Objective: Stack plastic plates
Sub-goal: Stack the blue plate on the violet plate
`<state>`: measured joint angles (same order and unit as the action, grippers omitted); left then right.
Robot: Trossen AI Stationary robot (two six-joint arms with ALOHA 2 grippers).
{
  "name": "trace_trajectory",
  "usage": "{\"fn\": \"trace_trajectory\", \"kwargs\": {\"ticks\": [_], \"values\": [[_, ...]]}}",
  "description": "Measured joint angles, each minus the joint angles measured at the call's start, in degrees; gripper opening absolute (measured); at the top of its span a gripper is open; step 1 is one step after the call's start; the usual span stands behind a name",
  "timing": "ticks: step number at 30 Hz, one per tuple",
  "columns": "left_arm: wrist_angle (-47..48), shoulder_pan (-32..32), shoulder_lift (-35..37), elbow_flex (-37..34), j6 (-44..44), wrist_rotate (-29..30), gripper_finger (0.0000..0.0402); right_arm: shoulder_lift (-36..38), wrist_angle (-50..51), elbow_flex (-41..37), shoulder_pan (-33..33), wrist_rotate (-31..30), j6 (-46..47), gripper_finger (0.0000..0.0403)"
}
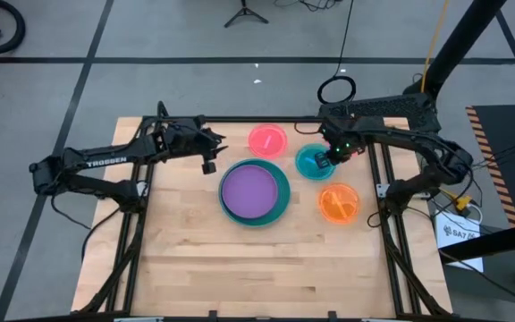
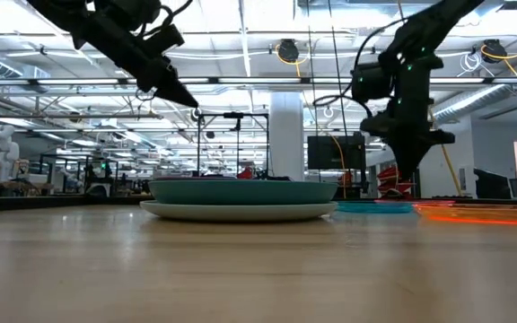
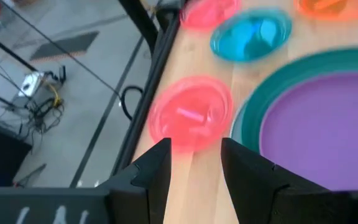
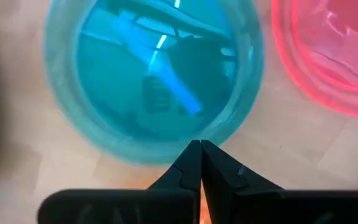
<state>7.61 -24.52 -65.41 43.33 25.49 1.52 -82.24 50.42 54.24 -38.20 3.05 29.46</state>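
A stack sits mid-table: a purple plate on a teal plate, with a light blue plate at the bottom. Flat on the wood lie a pink plate, a small blue plate and an orange plate. A second pink plate shows by the far edge; in the high view the right arm hides it. My left gripper hovers open above the table, left of the pink plate. My right gripper is shut and low at the small blue plate's right rim. My right gripper's shut fingertips stand at the small blue plate's right rim, coming from above, pointing almost straight down. The plate lies flat on the table. I cannot tell whether the tips touch the rim.
Black frame rails run along the table's sides and far edge. The near half of the wooden top is bare. A cable loop lies on the floor beyond the far edge.
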Motion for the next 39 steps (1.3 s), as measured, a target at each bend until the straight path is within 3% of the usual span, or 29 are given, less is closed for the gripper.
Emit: {"fn": "trace_trajectory", "kwargs": {"ticks": [15, 39], "values": [[8.98, -2.22, 2.89, 0.02, 0.31, 1.03, 0.0147, -7.0, -1.58, -0.02, -8.1, 0.02, -1.76, 0.0133], [10.8, -2.2, 2.89, 0.02, -2.05, 1.05, 0.0147, -12.63, -5.18, 0.0, -8.61, -0.02, -3.4, 0.0128]]}}
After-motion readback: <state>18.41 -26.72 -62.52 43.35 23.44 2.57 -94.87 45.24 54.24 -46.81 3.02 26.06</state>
